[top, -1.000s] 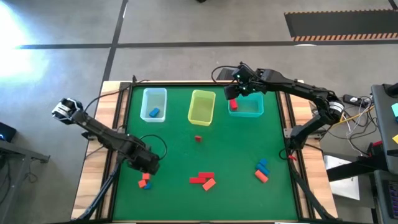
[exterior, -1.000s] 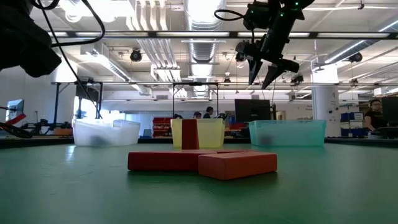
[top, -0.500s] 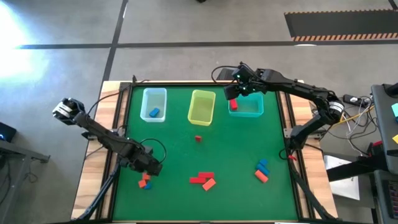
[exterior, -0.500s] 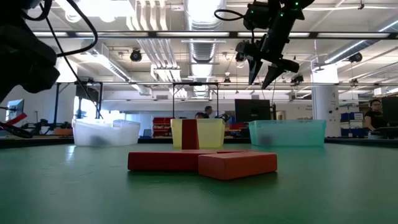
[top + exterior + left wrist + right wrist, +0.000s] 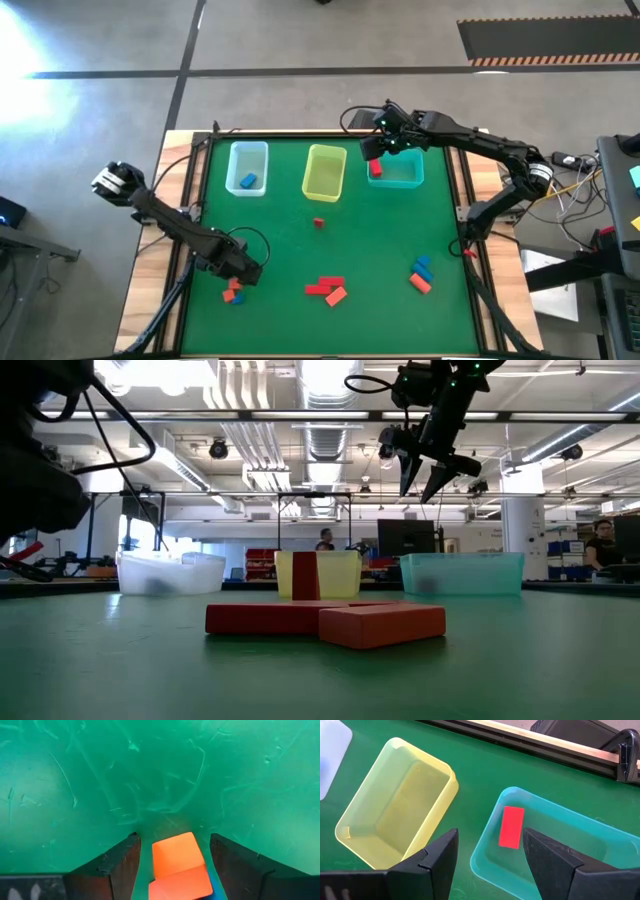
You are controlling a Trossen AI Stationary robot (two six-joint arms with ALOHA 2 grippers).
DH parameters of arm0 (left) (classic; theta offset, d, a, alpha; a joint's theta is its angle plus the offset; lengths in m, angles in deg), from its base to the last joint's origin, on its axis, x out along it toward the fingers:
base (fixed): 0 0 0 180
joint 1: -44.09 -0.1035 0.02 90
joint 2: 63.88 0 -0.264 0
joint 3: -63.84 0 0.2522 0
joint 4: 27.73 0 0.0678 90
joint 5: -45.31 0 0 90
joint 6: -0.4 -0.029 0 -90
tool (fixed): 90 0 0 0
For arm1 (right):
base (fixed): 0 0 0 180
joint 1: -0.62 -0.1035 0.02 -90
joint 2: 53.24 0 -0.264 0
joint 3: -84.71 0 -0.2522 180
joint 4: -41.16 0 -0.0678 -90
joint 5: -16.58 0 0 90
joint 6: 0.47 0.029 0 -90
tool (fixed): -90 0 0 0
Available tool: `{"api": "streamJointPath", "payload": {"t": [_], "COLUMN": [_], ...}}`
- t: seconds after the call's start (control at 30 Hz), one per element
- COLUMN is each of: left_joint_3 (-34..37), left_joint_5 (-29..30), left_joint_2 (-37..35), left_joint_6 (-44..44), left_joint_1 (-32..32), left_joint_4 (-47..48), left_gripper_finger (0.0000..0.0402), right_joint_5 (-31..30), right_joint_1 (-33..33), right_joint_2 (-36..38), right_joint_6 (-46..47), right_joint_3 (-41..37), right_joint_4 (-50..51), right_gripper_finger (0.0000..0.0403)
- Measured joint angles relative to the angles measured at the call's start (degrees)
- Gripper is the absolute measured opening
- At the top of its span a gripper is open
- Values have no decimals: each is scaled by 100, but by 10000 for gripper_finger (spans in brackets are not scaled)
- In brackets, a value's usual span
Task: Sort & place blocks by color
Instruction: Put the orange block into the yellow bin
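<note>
Left gripper (image 5: 172, 865) is low over the desk (image 5: 380, 235) near its front-left corner, jaws open, straddling an orange block (image 5: 175, 854) without gripping it; a second orange block (image 5: 181, 884) lies touching the first.

Right gripper (image 5: 376, 152) hangs above the teal bin (image 5: 580, 850), jaws open and empty. That bin holds one red block (image 5: 511, 826). The yellow bin (image 5: 395, 825) beside it shows no contents. The clear-bluish bin (image 5: 247, 167) holds one blue block (image 5: 248, 181).

A small red block (image 5: 318, 222) sits alone mid-desk. Red and orange bars (image 5: 327, 289) lie clustered at front centre; blue and orange blocks (image 5: 421, 274) lie front right.
</note>
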Motion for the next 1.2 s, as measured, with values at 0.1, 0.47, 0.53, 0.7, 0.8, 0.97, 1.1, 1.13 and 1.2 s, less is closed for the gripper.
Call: {"api": "streamJointPath", "payload": {"t": [0.1,0.47,0.53,0.7,0.8,0.97,1.1,1.13,1.2], "left_joint_3": [0,0,-16,-107,-148,-192,-174,-146,-100], "left_joint_5": [-2,-28,-28,-14,-2,-249,-301,-301,-301], "left_joint_2": [10,-31,-83,-206,-327,-677,-955,-983,-998], "left_joint_6": [-1,-3,-5,-47,-44,263,283,284,288], "left_joint_1": [28,43,43,31,25,55,184,233,323], "left_joint_4": [1,-6,0,-1,16,6,0,-1,26], "left_gripper_finger": [220,122,98,39,11,10,38,47,70], "right_joint_5": [0,1,0,0,0,1,2,2,2], "right_joint_1": [0,0,0,0,0,0,0,2,0], "right_joint_2": [0,0,0,0,0,0,0,0,0], "right_joint_6": [2,4,5,42,48,47,48,46,46], "right_joint_3": [0,0,0,0,0,0,0,0,0], "right_joint_4": [0,0,0,0,0,2,2,2,2], "right_gripper_finger": [210,210,210,210,210,210,210,210,210]}}
